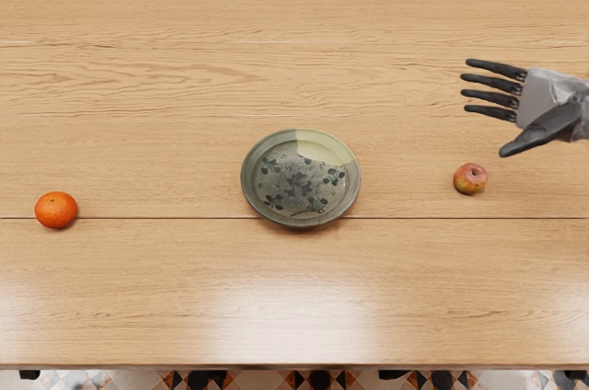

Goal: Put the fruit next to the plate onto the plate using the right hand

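A small red and yellow apple [470, 178] lies on the wooden table, to the right of a round grey-green plate [300, 177] with a dark speckled centre. My right hand [497, 109] hovers at the right edge, above and slightly right of the apple, apart from it. Its fingers are spread and point left, the thumb angled down, and it holds nothing. An orange [56, 210] rests far to the left of the plate. The plate holds nothing.
The light wooden table [294, 298] fills the view, its front edge near the bottom. A reddish wall runs along the back. The left arm does not show.
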